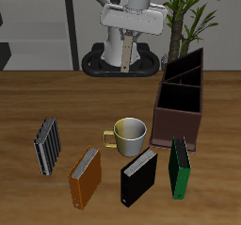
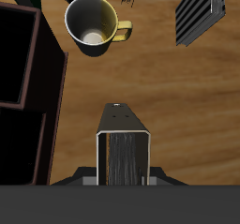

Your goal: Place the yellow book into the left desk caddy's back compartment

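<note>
No readable text anywhere: no labels, brands, nos. or signs on any book cover, the mug or the caddy.

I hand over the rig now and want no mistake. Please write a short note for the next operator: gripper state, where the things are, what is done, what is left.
Gripper: shut on the small thin yellow-tan book, which hangs upright, high over the table's back, close to the robot's base.
Long dark brown rectangular desk caddy: on the table, apart from the book; nothing shows in its black-lined back compartment.
Done: the book is grasped and off the table.
Left: carry it over the back compartment, lower it in, open the gripper.
</note>
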Available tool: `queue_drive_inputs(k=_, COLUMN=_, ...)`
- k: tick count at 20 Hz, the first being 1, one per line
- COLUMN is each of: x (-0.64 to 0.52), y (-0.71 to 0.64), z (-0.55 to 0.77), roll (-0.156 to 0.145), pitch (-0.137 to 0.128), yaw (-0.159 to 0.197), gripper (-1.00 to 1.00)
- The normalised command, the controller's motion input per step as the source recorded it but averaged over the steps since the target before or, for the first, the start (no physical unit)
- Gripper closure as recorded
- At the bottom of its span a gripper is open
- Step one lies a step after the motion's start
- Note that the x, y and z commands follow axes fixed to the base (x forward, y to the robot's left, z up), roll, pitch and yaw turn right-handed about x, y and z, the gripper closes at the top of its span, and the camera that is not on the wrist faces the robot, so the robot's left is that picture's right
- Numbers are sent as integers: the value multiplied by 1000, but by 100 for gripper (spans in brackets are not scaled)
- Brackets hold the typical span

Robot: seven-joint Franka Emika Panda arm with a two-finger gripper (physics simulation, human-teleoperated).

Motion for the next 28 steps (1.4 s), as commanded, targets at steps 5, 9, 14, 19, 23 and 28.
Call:
queue_drive_inputs(k=5, x=-47, y=345, z=26, roll=50, pitch=0, yaw=23, gripper=100)
queue_drive_inputs(k=9, x=143, y=367, z=-83, roll=-3, pitch=24, yaw=9, gripper=100)
queue_drive_inputs(k=14, x=114, y=355, z=-13, roll=37, pitch=13, yaw=-20, gripper=100)
queue_drive_inputs(k=19, x=55, y=344, z=24, roll=49, pitch=2, yaw=-15, gripper=100)
queue_drive_inputs(k=23, x=56, y=246, z=9, roll=16, pitch=-1, yaw=-26, gripper=100)
queue_drive_inputs(k=28, x=13, y=177, z=-17, roll=25, pitch=3, yaw=-17, gripper=100)
